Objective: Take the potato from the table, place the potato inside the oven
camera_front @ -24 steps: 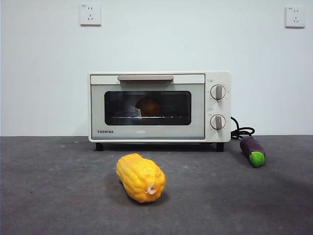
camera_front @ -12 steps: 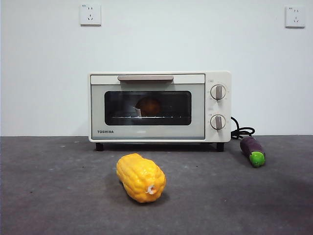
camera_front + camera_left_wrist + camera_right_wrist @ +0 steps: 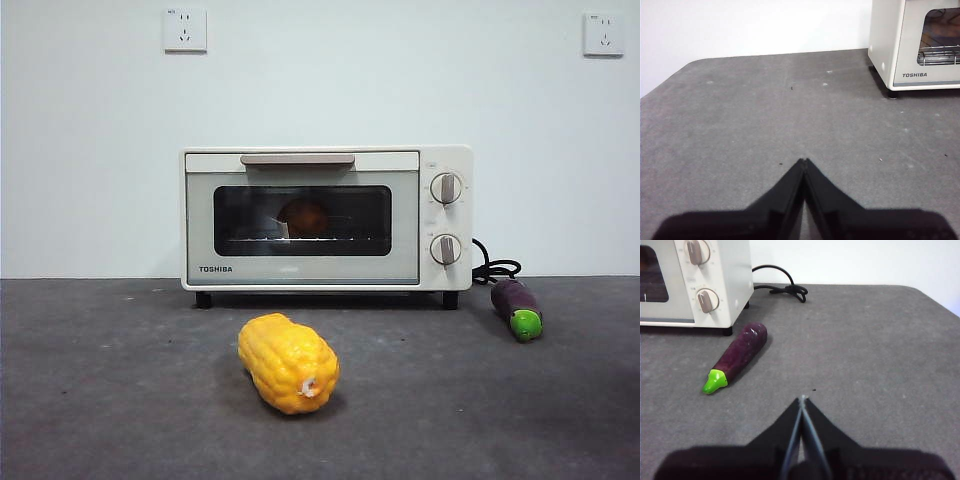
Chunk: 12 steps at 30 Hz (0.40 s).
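Observation:
The reddish-brown potato (image 3: 303,217) rests on the wire rack inside the cream-white oven (image 3: 300,268), seen through the dark glass of its closed door. The oven stands at the back of the dark grey table (image 3: 120,400). My left gripper (image 3: 803,161) is shut and empty, low over bare table to the left of the oven (image 3: 912,60). Over bare table to the right of the oven (image 3: 695,310), my right gripper (image 3: 802,398) is also shut and empty. Neither arm appears in the front view.
A bumpy yellow corn cob (image 3: 288,362) lies in front of the oven. A purple eggplant (image 3: 516,308) (image 3: 737,356) with a green tip lies at the oven's right, beside its black power cord (image 3: 782,285). The table's edges show in both wrist views.

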Available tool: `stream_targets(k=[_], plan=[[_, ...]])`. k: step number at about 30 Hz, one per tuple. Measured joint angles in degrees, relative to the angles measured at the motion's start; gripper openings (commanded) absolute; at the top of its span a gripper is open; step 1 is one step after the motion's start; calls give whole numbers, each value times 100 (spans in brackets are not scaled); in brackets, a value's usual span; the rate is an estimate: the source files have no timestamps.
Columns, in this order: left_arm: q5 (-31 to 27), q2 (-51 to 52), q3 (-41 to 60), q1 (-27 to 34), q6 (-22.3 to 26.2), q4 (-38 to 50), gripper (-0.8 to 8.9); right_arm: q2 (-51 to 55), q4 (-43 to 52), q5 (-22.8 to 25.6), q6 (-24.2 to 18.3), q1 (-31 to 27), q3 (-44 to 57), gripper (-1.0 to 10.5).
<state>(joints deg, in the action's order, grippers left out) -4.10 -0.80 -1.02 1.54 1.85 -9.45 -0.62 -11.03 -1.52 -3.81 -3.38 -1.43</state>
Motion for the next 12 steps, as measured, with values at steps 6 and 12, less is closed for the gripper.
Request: stream_targets(k=[6,12], plan=[[0,0,0,0,0,0,-4,2,7,-2,26,0,0,2],[0,0,0,0,0,0,-4,2,7,9,229,0,0,2]])
